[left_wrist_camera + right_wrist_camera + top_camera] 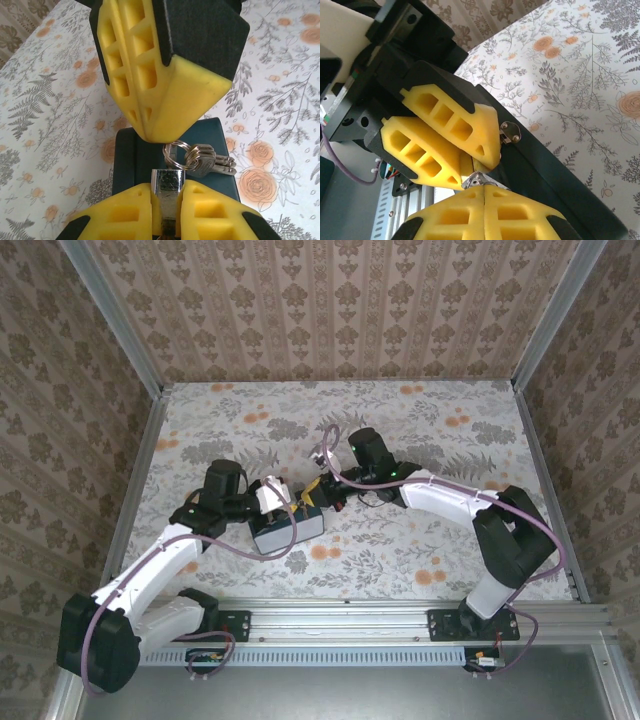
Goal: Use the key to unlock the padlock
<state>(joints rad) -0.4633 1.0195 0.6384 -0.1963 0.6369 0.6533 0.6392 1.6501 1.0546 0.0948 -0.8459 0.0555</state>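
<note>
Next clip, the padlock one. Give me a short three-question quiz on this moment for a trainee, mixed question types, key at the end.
1. True or false: the jaws of the left gripper stand wide open over bare table.
2. The bunch of keys on its ring sits: A) over the dark-blue block; B) on the floral table, far from both arms; C) clamped in the left jaws.
3. Short answer: how do the jaws of the right gripper stand?
Key: 1 false, they are closed on a chrome piece; 2 A; 3 shut, with a small metal piece peeking out at the tips.
</note>
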